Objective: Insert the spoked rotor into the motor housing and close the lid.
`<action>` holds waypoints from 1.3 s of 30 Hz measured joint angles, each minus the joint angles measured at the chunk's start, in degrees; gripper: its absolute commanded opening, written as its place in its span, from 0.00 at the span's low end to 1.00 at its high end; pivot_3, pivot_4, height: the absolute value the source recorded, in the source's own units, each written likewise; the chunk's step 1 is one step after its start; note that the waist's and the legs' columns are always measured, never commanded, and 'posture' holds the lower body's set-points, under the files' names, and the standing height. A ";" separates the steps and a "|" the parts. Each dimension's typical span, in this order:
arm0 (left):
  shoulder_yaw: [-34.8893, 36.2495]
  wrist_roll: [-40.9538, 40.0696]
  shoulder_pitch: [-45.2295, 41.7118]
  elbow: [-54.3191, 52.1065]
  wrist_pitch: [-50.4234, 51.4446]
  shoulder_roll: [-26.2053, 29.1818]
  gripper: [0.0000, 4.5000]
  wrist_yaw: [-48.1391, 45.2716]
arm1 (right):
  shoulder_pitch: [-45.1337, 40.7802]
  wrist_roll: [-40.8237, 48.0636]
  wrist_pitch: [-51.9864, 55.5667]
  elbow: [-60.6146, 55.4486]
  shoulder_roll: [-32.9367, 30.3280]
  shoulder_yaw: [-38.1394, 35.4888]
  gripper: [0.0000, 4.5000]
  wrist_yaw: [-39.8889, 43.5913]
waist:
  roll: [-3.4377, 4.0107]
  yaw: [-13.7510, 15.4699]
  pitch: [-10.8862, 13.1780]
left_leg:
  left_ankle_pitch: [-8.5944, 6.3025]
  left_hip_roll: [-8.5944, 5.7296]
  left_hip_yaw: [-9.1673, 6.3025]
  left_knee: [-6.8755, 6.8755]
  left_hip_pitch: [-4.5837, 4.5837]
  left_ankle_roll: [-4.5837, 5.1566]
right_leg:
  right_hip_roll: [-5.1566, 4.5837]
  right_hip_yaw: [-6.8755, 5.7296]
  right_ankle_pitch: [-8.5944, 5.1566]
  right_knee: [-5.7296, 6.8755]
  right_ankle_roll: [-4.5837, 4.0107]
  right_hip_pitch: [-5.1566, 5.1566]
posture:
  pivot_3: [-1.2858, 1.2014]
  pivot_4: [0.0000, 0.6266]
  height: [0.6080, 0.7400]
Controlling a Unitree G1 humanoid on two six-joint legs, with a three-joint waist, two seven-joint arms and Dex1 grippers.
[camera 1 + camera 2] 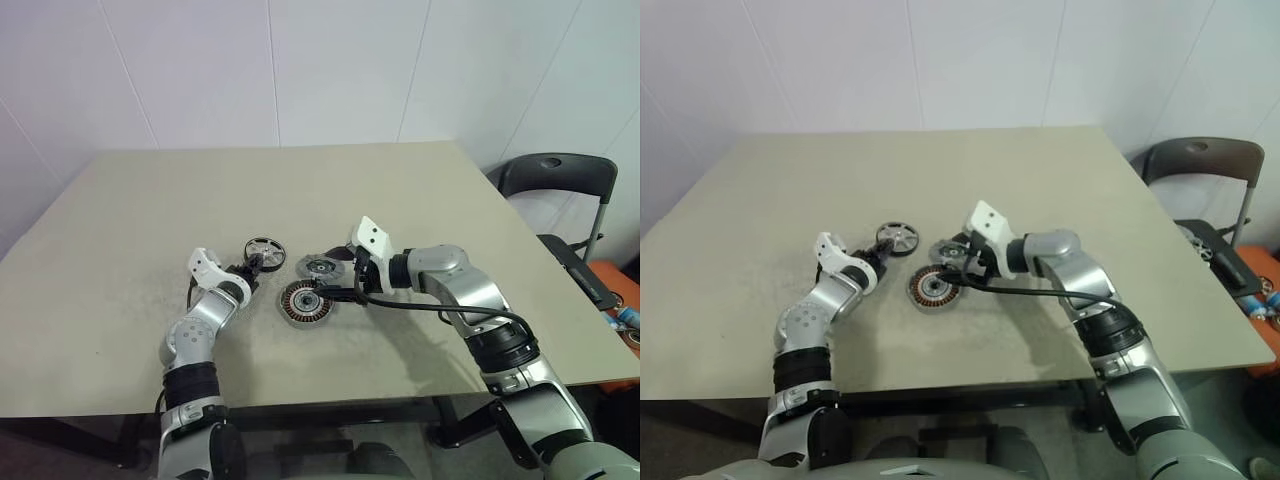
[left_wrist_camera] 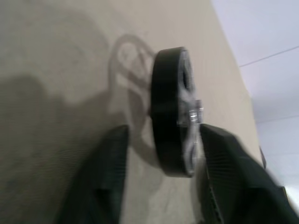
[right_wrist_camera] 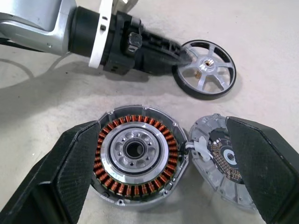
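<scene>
Right then, the spoked rotor (image 3: 207, 69) lay nearly flat on the tan table (image 1: 150, 200), tilted, its spoked face turned up. The left gripper (image 1: 256, 266) had one finger on each flat side of the wheel, closing around it. Just beside it, the motor housing (image 3: 136, 153) lay flat with its copper ring facing up. The lid (image 3: 220, 160) leaned against the housing. The right gripper (image 1: 336, 282) hung wide open over both.
</scene>
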 measured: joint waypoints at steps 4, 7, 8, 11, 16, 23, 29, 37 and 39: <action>-0.12 -0.22 0.06 0.04 0.81 0.11 0.08 -0.08 | -0.06 -0.05 -0.07 0.05 0.05 0.00 1.00 -0.24 | -0.01 -0.02 0.00 | 0.00 0.00 -0.01 0.00 0.00 -0.01 | -0.01 0.00 0.00 0.00 0.00 0.00 | 0.52 0.00 1.00; -0.39 -0.32 0.77 -0.68 1.31 0.38 0.08 -1.02 | -0.09 -0.06 -0.11 0.07 0.08 0.00 1.00 -0.40 | 0.00 -0.09 0.00 | 0.01 0.00 -0.02 0.00 0.00 -0.01 | 0.00 0.00 0.00 0.01 0.00 0.00 | 0.52 0.00 1.00; -0.66 -0.39 1.31 -1.20 1.65 0.52 0.08 -1.54 | -0.09 -0.06 -0.12 0.07 0.08 0.00 1.00 -0.42 | 0.00 -0.13 0.00 | 0.01 0.00 -0.01 0.00 0.00 -0.02 | 0.00 0.00 0.00 0.01 0.00 0.00 | 0.52 0.00 1.00; -1.16 -2.41 4.25 -4.94 4.20 1.48 0.08 -3.84 | -0.09 -0.05 -0.25 0.09 0.03 0.00 1.00 -0.41 | -0.01 -0.22 0.00 | 0.02 0.03 -0.02 0.00 -0.04 -0.03 | -0.01 0.00 0.00 0.00 0.00 -0.04 | 0.52 0.00 1.00; -0.78 -8.90 8.14 -12.35 10.39 5.15 0.08 -5.79 | 0.01 -0.02 -0.51 0.09 -1.37 -0.11 1.00 0.28 | -0.01 -0.07 0.00 | 0.02 0.08 -0.05 0.00 -0.03 -0.02 | -0.05 0.00 0.00 0.02 0.00 -0.04 | 0.52 0.00 1.00; -1.10 -21.24 11.67 -18.98 21.91 11.32 0.08 -5.30 | 0.89 0.14 -0.53 0.07 -4.64 -0.84 1.00 1.89 | -0.02 -0.07 0.00 | 0.02 0.08 -0.09 0.00 -0.04 -0.02 | -0.09 0.00 0.00 0.02 0.00 -0.04 | 0.52 0.00 1.00; -2.53 -29.87 11.77 -20.50 27.13 15.57 0.08 -2.39 | 2.35 0.84 -0.67 0.07 -8.37 -2.44 1.00 4.13 | -0.02 -0.03 0.00 | 0.02 0.07 -0.15 0.00 -0.02 -0.02 | -0.07 0.01 0.00 0.02 0.00 -0.04 | 0.52 0.00 1.00; -10.05 -35.82 11.53 -20.18 30.58 18.37 0.08 0.79 | 3.22 1.01 -1.66 0.07 -10.10 -3.28 1.00 4.78 | -0.02 -0.09 0.00 | 0.05 0.04 -0.16 0.00 -0.01 -0.07 | -0.04 0.03 0.00 0.03 -0.01 -0.04 | 0.52 0.00 1.00; -11.46 -36.14 11.51 -19.93 30.86 18.51 0.08 1.45 | 3.32 1.09 -1.71 0.07 -10.10 -3.28 1.00 4.66 | -0.02 -0.04 0.00 | 0.05 0.04 -0.16 0.00 -0.01 -0.07 | -0.04 0.03 0.00 0.03 -0.01 -0.04 | 0.52 0.00 1.00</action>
